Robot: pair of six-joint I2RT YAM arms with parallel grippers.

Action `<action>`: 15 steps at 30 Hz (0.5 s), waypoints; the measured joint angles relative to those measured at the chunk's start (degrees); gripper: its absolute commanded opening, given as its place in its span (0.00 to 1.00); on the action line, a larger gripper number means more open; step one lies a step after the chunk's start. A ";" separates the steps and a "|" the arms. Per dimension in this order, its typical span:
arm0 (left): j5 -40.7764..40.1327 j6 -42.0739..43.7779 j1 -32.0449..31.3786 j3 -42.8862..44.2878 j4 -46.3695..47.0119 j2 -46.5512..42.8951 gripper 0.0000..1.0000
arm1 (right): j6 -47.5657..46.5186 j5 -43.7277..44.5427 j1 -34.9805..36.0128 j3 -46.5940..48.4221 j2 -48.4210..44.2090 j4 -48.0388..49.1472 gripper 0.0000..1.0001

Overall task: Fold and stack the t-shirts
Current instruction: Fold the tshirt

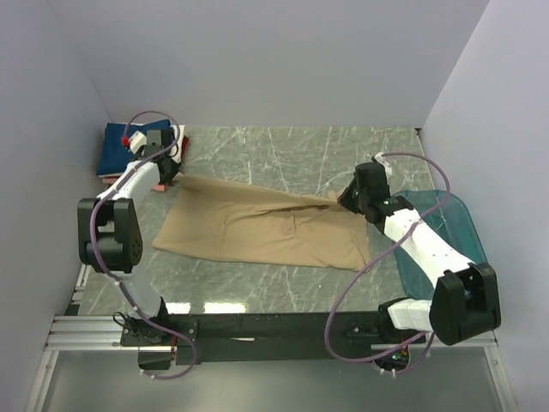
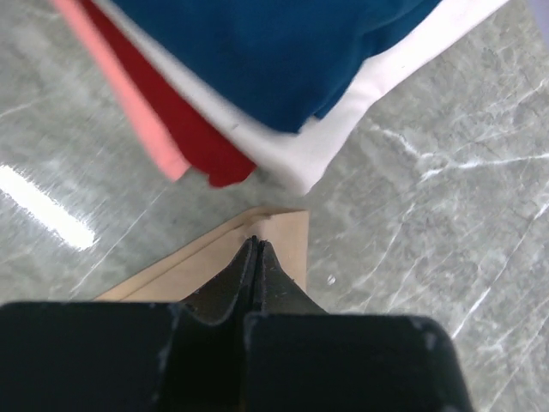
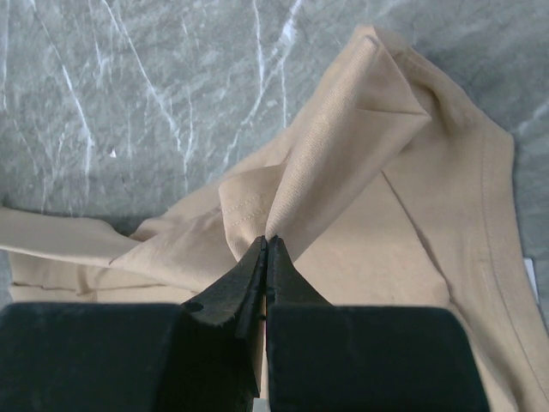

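The tan garment (image 1: 262, 225) lies spread across the middle of the table. My left gripper (image 1: 170, 172) is shut on its far left corner (image 2: 287, 236), close to the stack of folded shirts (image 1: 129, 148). That stack shows navy blue (image 2: 283, 51) on top, then white (image 2: 343, 129), red (image 2: 193, 133) and pink (image 2: 129, 103). My right gripper (image 1: 346, 198) is shut on a bunched fold of the tan garment (image 3: 334, 163) at its far right corner, lifting the cloth there.
A teal translucent tub (image 1: 450, 227) stands at the right edge, under my right arm. Grey walls close in the left, back and right sides. Marble table surface (image 1: 292, 150) shows behind the garment.
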 measured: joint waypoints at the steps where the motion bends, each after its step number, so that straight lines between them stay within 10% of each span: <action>1: 0.46 -0.26 0.26 -1.79 0.76 -1.40 0.01 | 0.02 -0.04 0.00 -0.61 -0.79 -0.11 0.00; 15: 3.65 -4.96 4.13 -18.93 9.20 -11.69 0.00 | 1.38 -2.75 2.93 -8.07 -3.65 -0.17 0.00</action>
